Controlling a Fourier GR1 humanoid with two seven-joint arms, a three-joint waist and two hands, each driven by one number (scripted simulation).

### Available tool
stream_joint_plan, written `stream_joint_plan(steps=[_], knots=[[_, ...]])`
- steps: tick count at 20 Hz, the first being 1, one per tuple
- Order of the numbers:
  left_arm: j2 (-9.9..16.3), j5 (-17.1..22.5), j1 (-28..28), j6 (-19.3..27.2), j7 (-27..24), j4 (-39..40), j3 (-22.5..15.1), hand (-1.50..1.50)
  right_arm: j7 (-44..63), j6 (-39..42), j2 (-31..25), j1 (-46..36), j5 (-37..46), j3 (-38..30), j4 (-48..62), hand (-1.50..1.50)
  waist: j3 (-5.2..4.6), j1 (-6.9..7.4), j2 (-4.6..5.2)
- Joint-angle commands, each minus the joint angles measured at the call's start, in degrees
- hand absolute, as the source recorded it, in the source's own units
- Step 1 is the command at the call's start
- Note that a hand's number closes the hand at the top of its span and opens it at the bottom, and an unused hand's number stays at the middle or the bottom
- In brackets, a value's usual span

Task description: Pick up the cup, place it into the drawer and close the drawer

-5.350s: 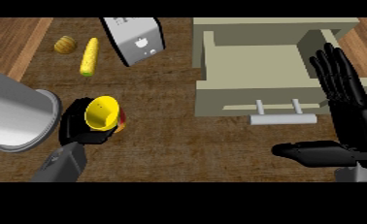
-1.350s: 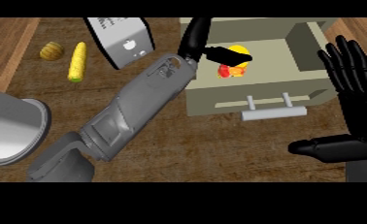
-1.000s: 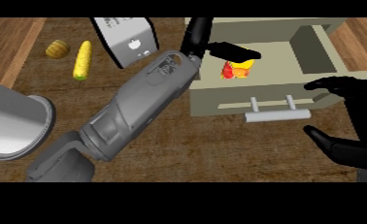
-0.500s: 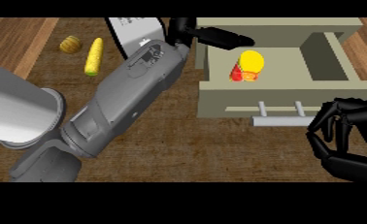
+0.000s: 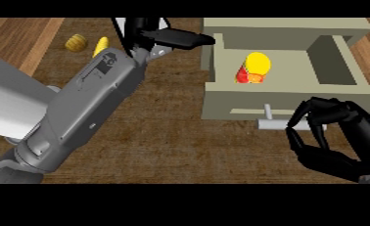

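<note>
Standing nearest the viewer, lower right: right hand [image 5: 329, 137], black, fingers curled into a claw at the drawer handle [image 5: 278, 124], fingertips close against the pale bar; whether they actually grip it cannot be told. Lower left to centre: grey left forearm, running diagonally up across the wooden counter [image 5: 166, 137]. Beyond it, at the forearm's far end: left hand [image 5: 165, 36], fingers relaxed and extended, holding nothing, poised just beside the drawer's left wall. Centre right: drawer [image 5: 217, 98], beige, pulled open, front panel facing the viewer. Inside it: cup [image 5: 253, 68], yellow with a red-orange band, lying within the main compartment, apart from both hands. Far left: two small yellow items, partly hidden behind the arm, unidentified. Step in hand, by judgement: placing is complete and closing is about to begin. Next move calls for the right hand to push the drawer front straight inward, with the left hand kept outside the drawer's travel.
</note>
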Motion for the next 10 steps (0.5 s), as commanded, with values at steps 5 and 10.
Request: stream_joint_plan(steps=[5, 10], knots=[[7.8, 0.8, 9.9, -2.8, 3.0, -12.2, 3.1, -1.50, -5.9, -6.4, 0.2, -7.4, 18.5, 7.8, 14.1, 1.50, 0.02, 1.23, 0.32], [13.1, 2.2, 16.9, -7.7, 2.5, -16.6, 5.3, -1.50, -6.7, -9.6, -1.2, -11.3, 29.6, 13.1, 22.6, 1.50, 0.01, 1.75, 0.37]])
